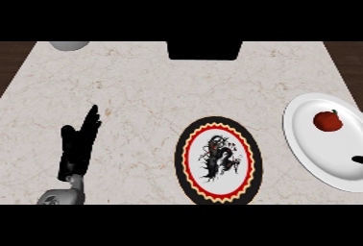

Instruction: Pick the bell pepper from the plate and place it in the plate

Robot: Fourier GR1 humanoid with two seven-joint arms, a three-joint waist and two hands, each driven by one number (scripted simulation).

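Note:
A red bell pepper [327, 120] lies on a white plate [312, 149] at the counter's right edge. Near the middle front sits a second plate [181, 158] with a black rim, a red and yellow zigzag ring and a dark dragon figure at its centre; nothing lies on it. My left hand [77, 144] rests open at the left, fingers pointing up, far from both plates. Only a small black tip of my right hand [358, 159] shows at the right edge, over the white plate and below the pepper.
A grey rounded object [68, 45] sits at the counter's back left corner. A black block [204, 50] stands at the back centre. Bare marble counter [142, 86] lies between my left hand and the patterned plate.

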